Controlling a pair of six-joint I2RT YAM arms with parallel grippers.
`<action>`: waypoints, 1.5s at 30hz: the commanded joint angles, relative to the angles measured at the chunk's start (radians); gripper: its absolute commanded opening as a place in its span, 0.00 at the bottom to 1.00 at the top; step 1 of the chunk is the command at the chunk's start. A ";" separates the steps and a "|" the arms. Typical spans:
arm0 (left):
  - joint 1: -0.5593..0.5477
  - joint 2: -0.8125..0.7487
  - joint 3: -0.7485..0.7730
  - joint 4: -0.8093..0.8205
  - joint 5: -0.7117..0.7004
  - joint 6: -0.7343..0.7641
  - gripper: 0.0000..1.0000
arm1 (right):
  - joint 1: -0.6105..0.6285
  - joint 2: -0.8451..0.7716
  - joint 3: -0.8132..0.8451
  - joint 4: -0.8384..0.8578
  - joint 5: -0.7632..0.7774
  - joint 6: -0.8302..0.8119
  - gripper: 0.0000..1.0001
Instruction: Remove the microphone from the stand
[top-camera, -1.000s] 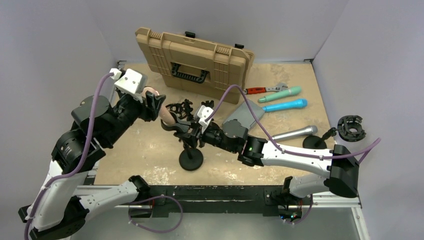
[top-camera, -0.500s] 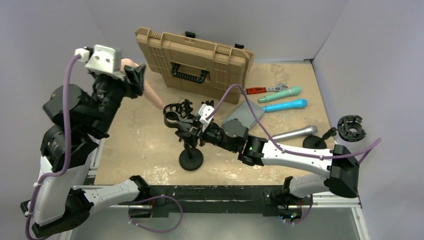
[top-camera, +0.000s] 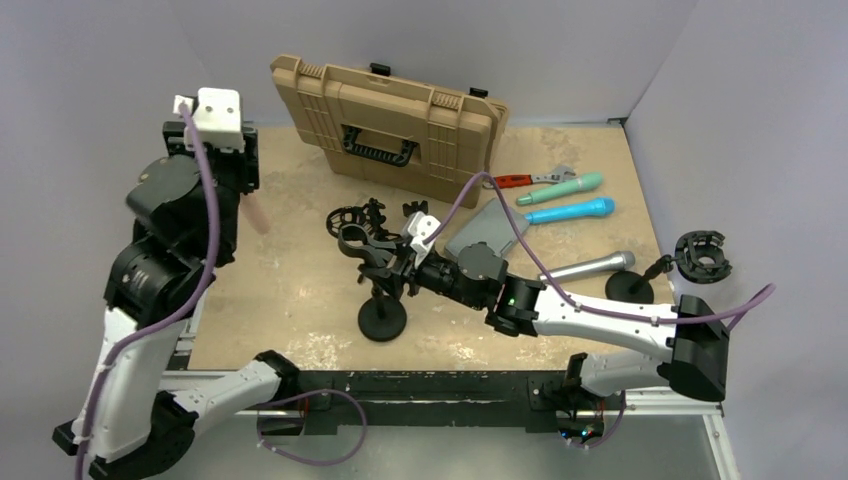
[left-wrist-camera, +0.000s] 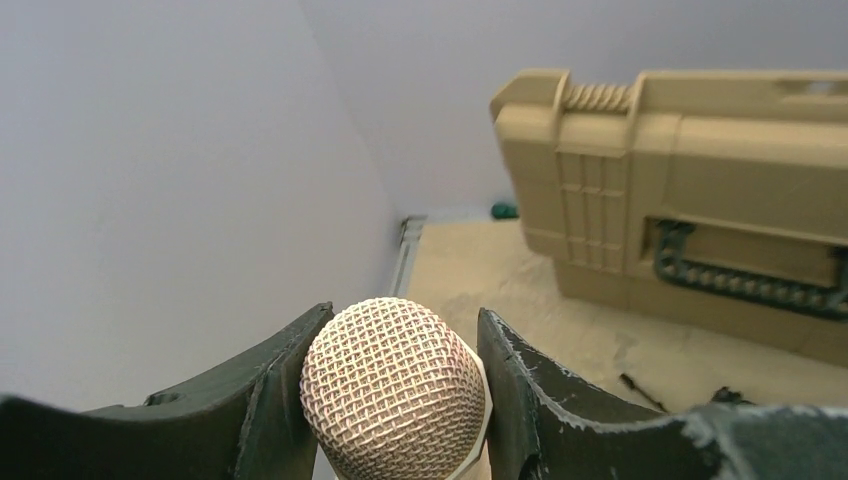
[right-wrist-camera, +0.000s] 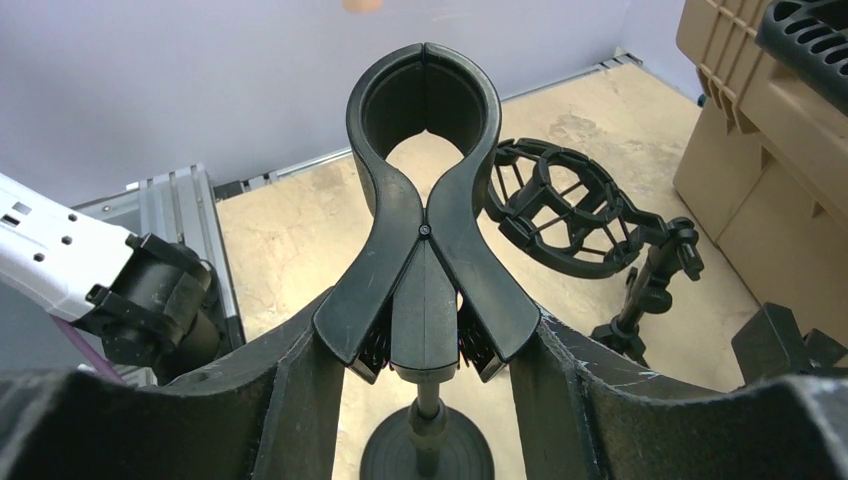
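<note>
Left gripper (left-wrist-camera: 402, 318) clamps the microphone (left-wrist-camera: 395, 395) by its round mesh head, jaws partly apart around it, high over the left side of the table (top-camera: 290, 285) and well apart from the stand (top-camera: 382, 320). Right gripper (right-wrist-camera: 425, 345) presses both fingers against the handles of the clip (right-wrist-camera: 400, 220) on the stand, its ring empty. The overhead view shows the microphone's pale pink handle hanging below the left gripper.
</note>
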 joint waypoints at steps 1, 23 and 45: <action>0.148 0.049 -0.117 -0.067 0.094 -0.152 0.00 | -0.006 -0.051 -0.037 -0.023 0.069 -0.020 0.00; 0.414 0.669 -0.224 -0.110 0.433 -0.409 0.00 | -0.006 -0.056 -0.053 -0.084 0.028 -0.073 0.00; 0.419 0.857 -0.186 -0.169 0.561 -0.482 0.48 | -0.006 -0.075 0.011 -0.170 0.109 -0.014 0.61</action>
